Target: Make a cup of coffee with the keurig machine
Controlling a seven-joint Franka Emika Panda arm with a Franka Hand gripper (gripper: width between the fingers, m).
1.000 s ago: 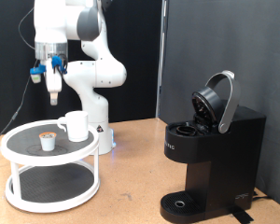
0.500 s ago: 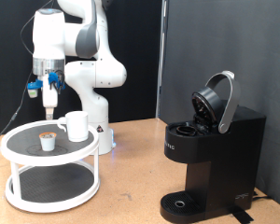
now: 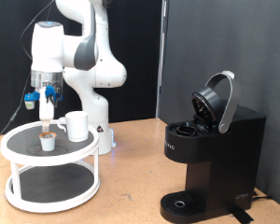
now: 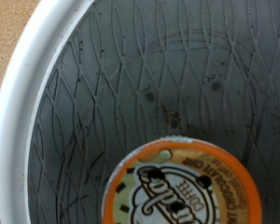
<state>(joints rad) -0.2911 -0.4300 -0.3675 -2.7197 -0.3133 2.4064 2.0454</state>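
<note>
The white cup stands on the top tier of a round white two-tier stand at the exterior view's left. A small pod with a brownish top sits beside it. My gripper hangs straight above the pod, a short way over it and apart from it. In the wrist view the pod's orange-rimmed printed lid lies on the stand's dark patterned surface inside the white rim; no fingers show there. The black keurig machine stands at the exterior view's right with its lid raised open.
The robot's white base stands just behind the stand. The stand's lower tier holds nothing that shows. A wooden tabletop stretches between the stand and the machine. A dark curtain is behind.
The arm has come down over the stand and shifted slightly towards the exterior view's left. The gripper now hangs close above the pod. Cup, pod and machine have not moved.
</note>
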